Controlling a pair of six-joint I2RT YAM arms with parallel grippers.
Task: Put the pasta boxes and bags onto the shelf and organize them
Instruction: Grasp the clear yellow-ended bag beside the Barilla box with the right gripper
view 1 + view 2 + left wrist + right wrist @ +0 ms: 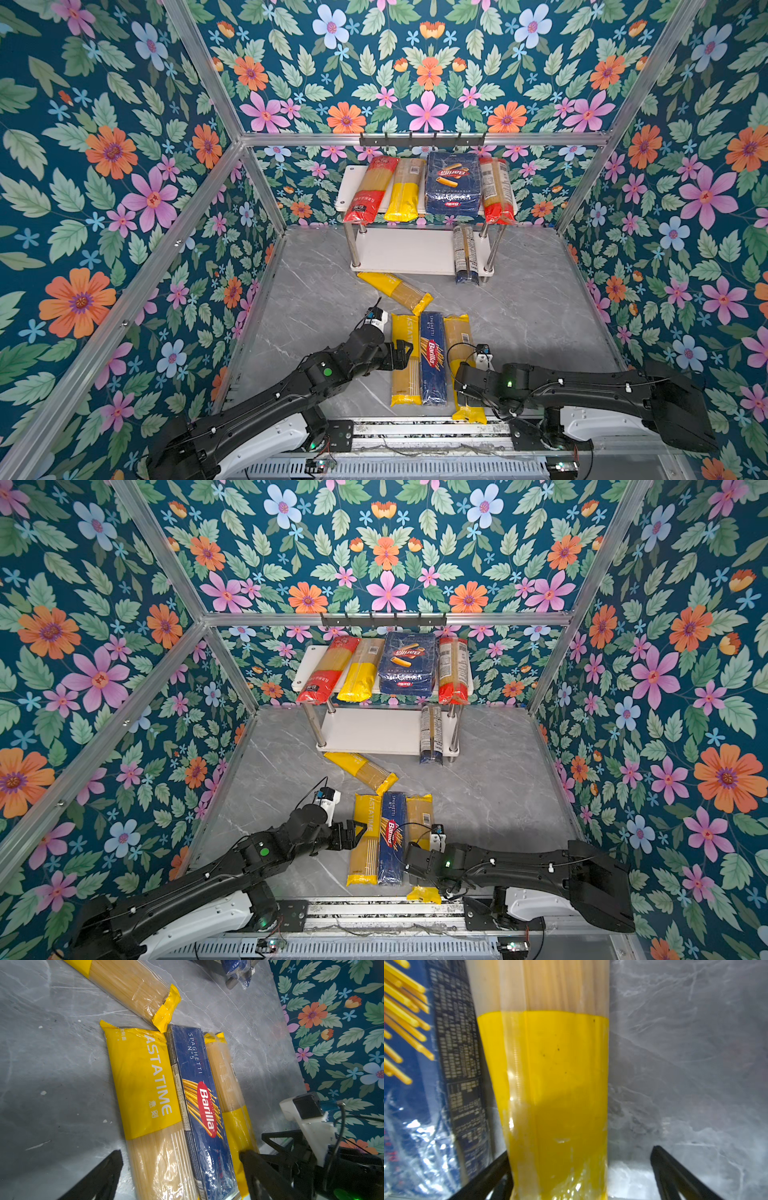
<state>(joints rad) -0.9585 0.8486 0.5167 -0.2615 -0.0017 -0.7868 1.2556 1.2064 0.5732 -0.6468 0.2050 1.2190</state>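
left hand: jaws wide open, raised by the left edge of the pastatime bag, gripped nothing
right hand: jaws wide open, straddled the near yellow end of the plain yellow bag, not clamped
desk row: pastatime bag, barilla spaghetti box and plain yellow bag lay flat side by side, touching, on the desk
slanted bag: lay askew on the desk between the row and the shelf
shelf top board: left red bag, yellow-end bag, rigatoni pack, right red bag, side by side
shelf lower board: dark-end bag at the right side, overhung the front edge
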